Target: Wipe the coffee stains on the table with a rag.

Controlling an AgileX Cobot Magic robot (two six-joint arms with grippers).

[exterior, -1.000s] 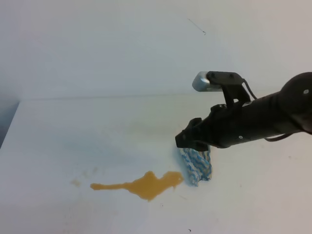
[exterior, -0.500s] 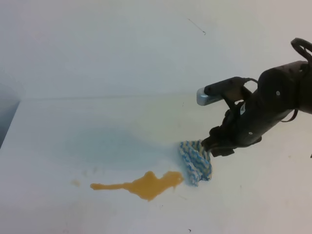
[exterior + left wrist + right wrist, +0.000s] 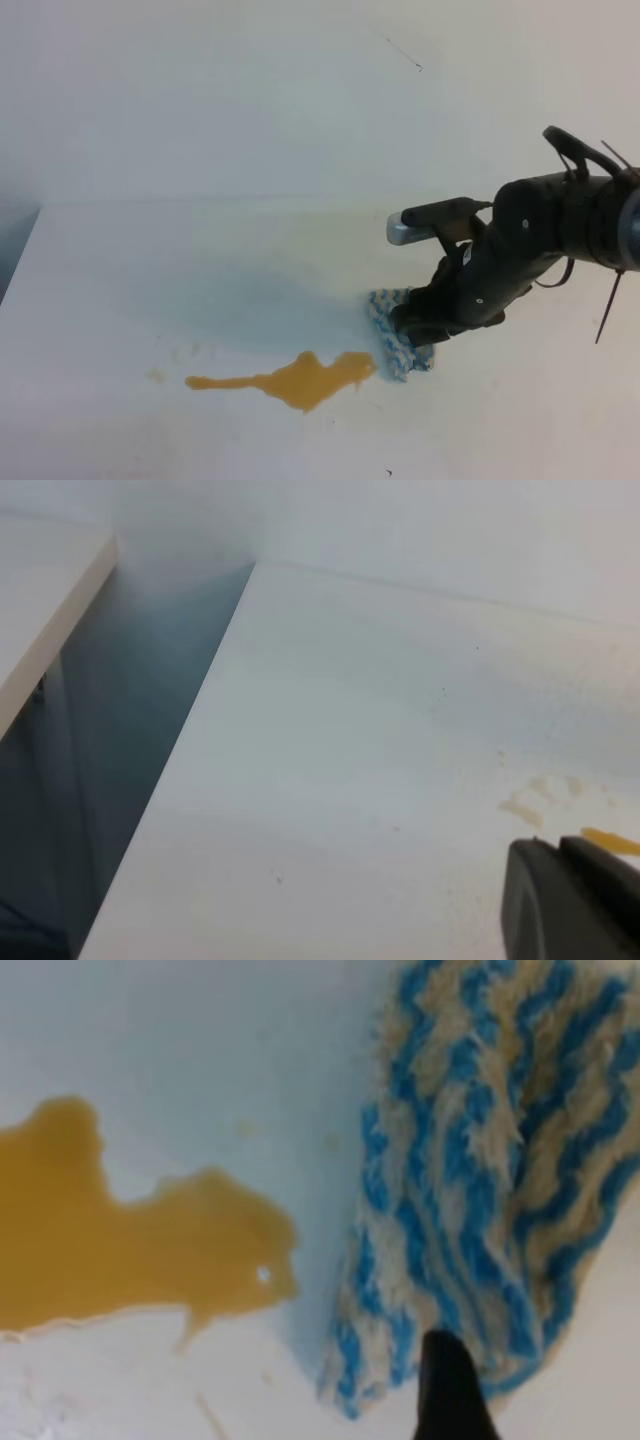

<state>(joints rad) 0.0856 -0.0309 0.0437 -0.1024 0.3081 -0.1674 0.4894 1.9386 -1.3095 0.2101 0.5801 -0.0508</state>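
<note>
The coffee stains [image 3: 305,378] are an amber puddle with a thin tail running left, plus faint tan specks [image 3: 155,375], on the white table [image 3: 200,270]. The blue-and-white rag [image 3: 402,362] lies just right of the puddle, its left edge close to the liquid. My right gripper [image 3: 412,328] is down on the rag's upper part. In the right wrist view a single dark fingertip [image 3: 452,1390] sits on the rag [image 3: 470,1160] beside the puddle [image 3: 110,1250]. My left gripper [image 3: 565,900] shows as two dark fingers pressed together, near the specks [image 3: 535,798].
The table's left edge [image 3: 20,260] drops into a dark gap [image 3: 120,730], with another white surface [image 3: 40,590] beyond it. A white wall stands behind the table. The right arm's grey camera [image 3: 405,228] juts out above the rag.
My right gripper drew back to the rag's upper right corner, then came left and down onto the rag. The rag and the puddle stayed in place.
</note>
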